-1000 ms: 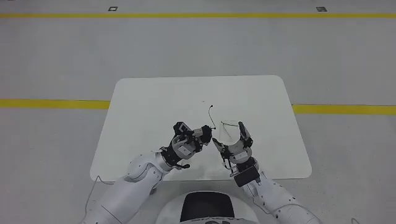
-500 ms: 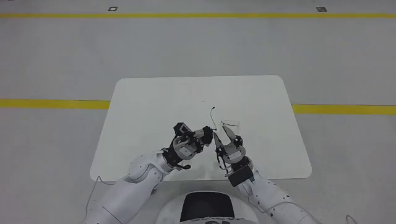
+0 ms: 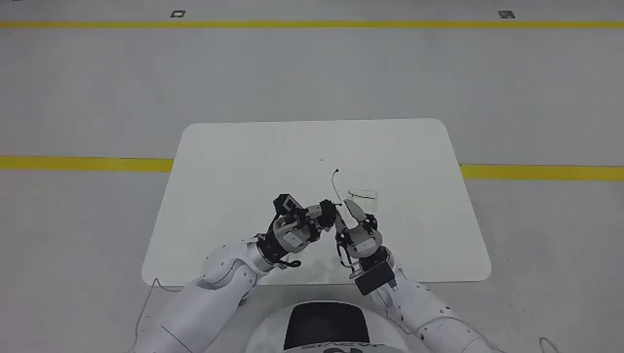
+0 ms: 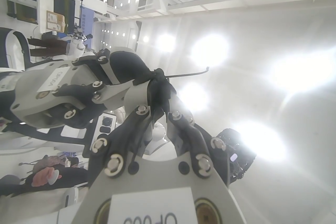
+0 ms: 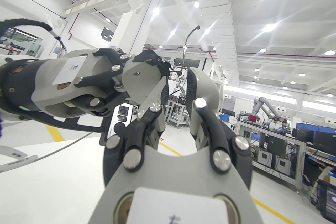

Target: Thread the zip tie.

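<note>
Left gripper (image 4: 158,93) is closed tight on the thin black plastic zip tie (image 4: 186,74), pinching it near one end so most of the strap sticks out free past the pads. Treat that as your fixture: it holds the strap in the air at a fixed angle. The free length points up and away from the robot and ends in a small hooked bit. I can't tell if that is the head or the tail. Right gripper (image 5: 179,86) is partly open and holds nothing. Its fingers (image 5: 202,83) sit either side of the strap, right where it leaves the left pads. In the left wrist view one of them looks to touch the left fingertips, but I can't confirm contact. My read is that it's parked there to take a second grip close to the first, because a strap this thin will flop if grabbed far out. Both grippers meet tip to tip over the near middle of the white rounded-corner table (image 3: 244,158). No closed loop is visible, so I'd say threading isn't done yet. When you close the right side, watch that it doesn't nudge the strap out of line. There's a faint thin outline (image 3: 363,195) on the table just beyond the right gripper, too fine to identify.
</note>
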You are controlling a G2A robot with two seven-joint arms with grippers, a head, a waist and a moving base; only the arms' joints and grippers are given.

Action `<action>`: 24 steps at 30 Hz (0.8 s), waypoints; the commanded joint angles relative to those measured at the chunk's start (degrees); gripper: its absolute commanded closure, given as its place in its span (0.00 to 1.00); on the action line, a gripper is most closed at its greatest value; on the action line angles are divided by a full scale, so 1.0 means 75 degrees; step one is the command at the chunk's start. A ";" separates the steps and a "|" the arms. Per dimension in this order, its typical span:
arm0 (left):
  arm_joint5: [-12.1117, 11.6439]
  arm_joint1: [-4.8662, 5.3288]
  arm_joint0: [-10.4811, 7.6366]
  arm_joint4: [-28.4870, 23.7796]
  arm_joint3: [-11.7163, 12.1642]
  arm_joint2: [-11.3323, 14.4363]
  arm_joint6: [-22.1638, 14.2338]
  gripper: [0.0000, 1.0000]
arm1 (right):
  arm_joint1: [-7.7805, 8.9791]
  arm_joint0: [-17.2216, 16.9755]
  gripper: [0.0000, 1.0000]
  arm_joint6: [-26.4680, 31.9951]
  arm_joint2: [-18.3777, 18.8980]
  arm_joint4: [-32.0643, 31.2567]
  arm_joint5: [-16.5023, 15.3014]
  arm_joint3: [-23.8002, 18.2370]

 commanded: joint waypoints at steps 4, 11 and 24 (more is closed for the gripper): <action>0.0020 -0.0007 -0.0003 0.0030 0.0006 0.0025 -0.0001 1.00 | -0.0049 -0.0008 0.84 -0.0055 0.0049 -0.0017 -0.0002 0.0028; 0.0055 -0.0020 -0.0034 0.0044 0.0036 0.0065 0.0003 1.00 | -0.0101 -0.0020 0.88 -0.0072 0.0132 -0.0060 -0.0012 0.0055; 0.0071 -0.0027 -0.0045 0.0067 0.0048 0.0065 -0.0008 1.00 | -0.0191 -0.0052 0.90 -0.0033 0.0274 -0.0184 -0.0010 0.0092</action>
